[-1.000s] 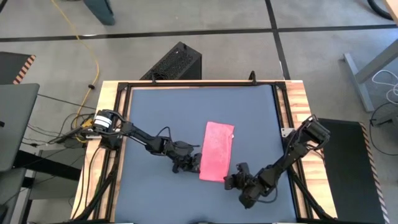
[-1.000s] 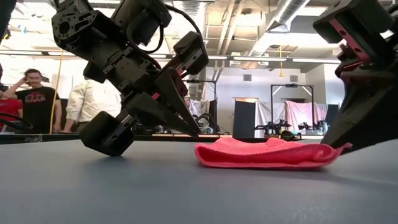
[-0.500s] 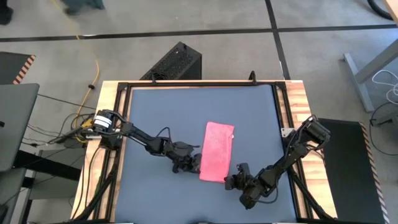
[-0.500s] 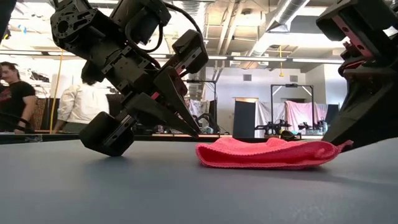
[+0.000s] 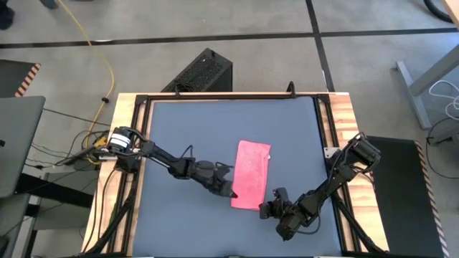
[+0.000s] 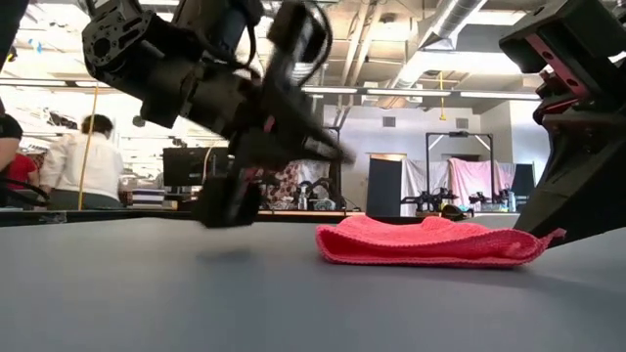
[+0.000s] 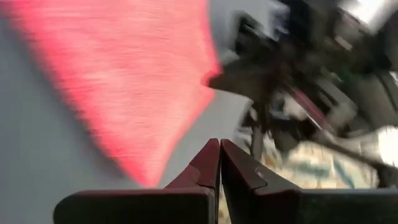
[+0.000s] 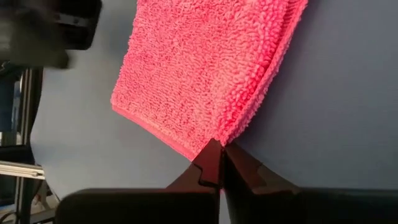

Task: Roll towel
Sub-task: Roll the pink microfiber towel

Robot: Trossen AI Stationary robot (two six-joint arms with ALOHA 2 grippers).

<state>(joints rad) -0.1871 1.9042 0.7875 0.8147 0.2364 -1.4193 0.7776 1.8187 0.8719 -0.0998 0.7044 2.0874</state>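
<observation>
The pink towel (image 5: pixel 251 174) lies folded into a narrow strip on the dark grey table (image 5: pixel 193 129), right of the middle, long side running near to far. My left gripper (image 5: pixel 232 193) is shut and hovers just off the towel's left near side, above the tabletop (image 6: pixel 337 154), touching nothing. My right gripper (image 5: pixel 262 208) is at the towel's near right corner, shut on it. In the low view the towel (image 6: pixel 425 242) rests flat, with that corner slightly raised. My right gripper pinches the towel's near right corner (image 8: pixel 214 138) between its two fingertips. It comes slanting down from the table's near right side. The corner tip (image 6: pixel 556 235) is raised a little off the table; the rest of the towel lies flat and slack.
A black perforated box (image 5: pixel 201 72) stands on the floor beyond the far edge. Black frame rails (image 5: pixel 125 143) border the table. Bare tabletop stretches to the far side and to the left of the towel. People (image 6: pixel 83 161) stand in the room behind.
My left gripper has risen off the table beside the towel, rolled about its own axis and tipped from pointing steeply down to nearly level, staying shut. The towel and my right gripper have kept their places.
</observation>
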